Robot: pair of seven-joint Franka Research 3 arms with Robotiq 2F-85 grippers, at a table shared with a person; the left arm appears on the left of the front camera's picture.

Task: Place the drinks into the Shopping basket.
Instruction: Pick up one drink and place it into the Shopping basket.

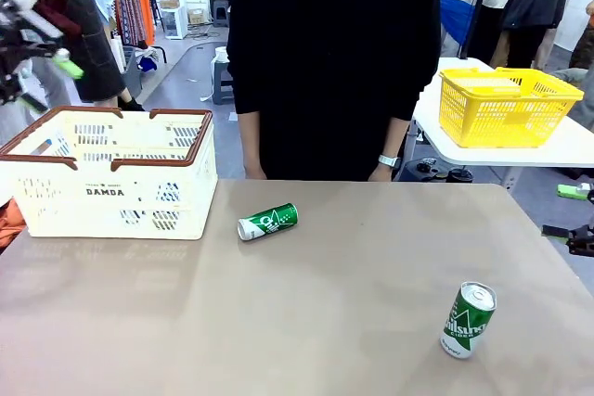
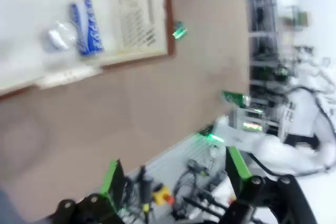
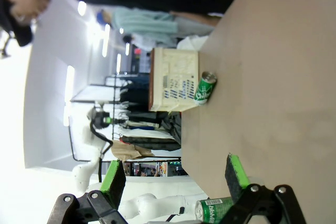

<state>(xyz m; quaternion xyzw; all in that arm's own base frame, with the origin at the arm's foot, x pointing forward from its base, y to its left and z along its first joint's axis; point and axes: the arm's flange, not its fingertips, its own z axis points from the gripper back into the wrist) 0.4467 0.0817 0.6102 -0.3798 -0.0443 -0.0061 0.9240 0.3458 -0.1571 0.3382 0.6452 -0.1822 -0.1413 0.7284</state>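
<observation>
Tabletop first, since it runs right up to where I'm standing, and most of it is bare. The Shopping basket sits at the far left corner, right under the left arm's reach, which I'd guess is why it's parked there.

The left gripper hangs high over that corner with its fingers spread wide and nothing between them. Looking down from it you can see a blue can lying on the basket floor, so part of the job looks done. The right gripper waits off the right edge of the table, fingers also wide apart and empty.

Two drinks are left. One standing green can is near the front right, close to the right gripper, so that arm seems the natural one for it. The other green can lies on its side just right of the basket. Being down like that, it could roll if nudged, so I'd grab across the body.
</observation>
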